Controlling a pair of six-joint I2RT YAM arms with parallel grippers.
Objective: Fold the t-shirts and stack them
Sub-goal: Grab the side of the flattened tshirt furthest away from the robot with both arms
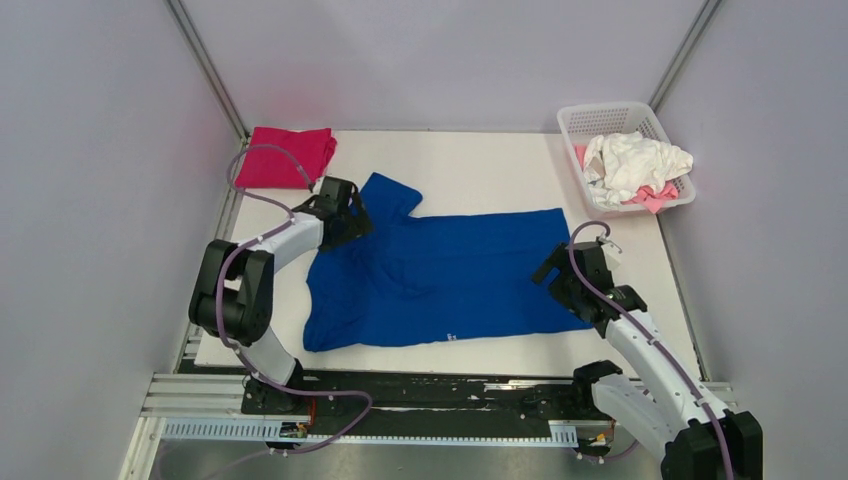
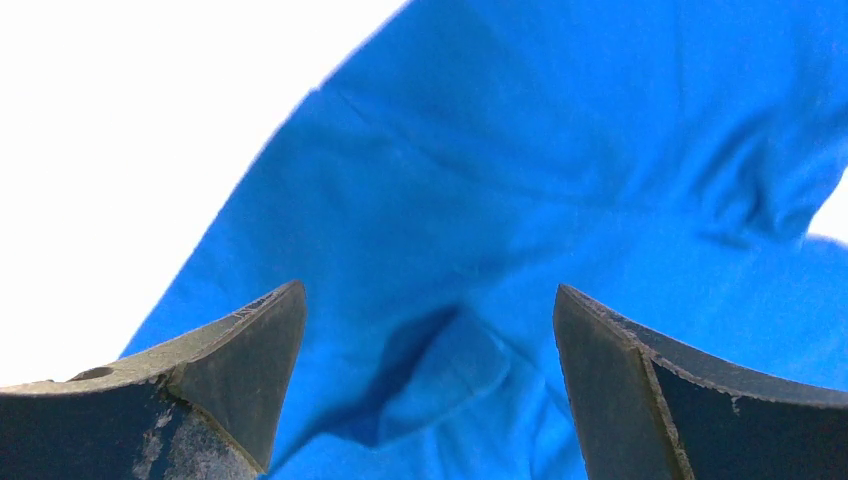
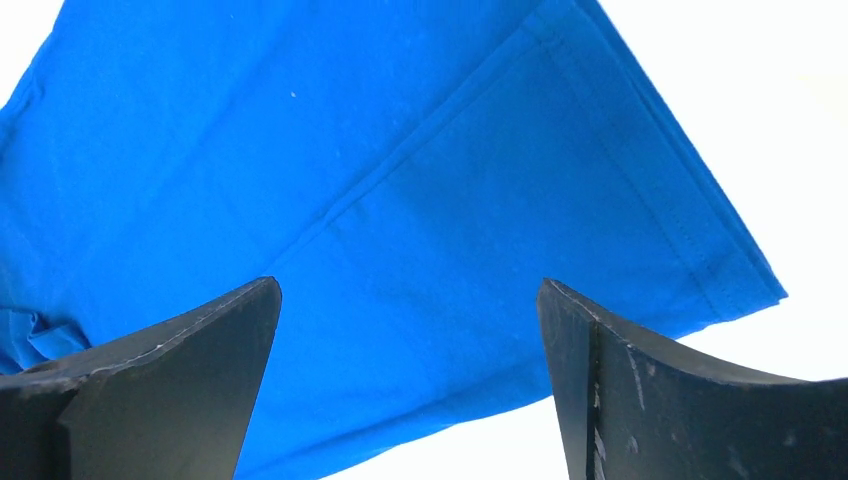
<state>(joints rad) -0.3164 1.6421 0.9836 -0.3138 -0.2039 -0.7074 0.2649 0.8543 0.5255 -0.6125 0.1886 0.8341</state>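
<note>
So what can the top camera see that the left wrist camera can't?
Only the top camera shows the folded magenta t-shirt, the white basket holding white and pink clothes, and the left arm and right arm. Only the left wrist camera shows, up close, a small creased fold of cloth between that arm's open jaws. Both show the blue t-shirt lying on the white table.
</note>
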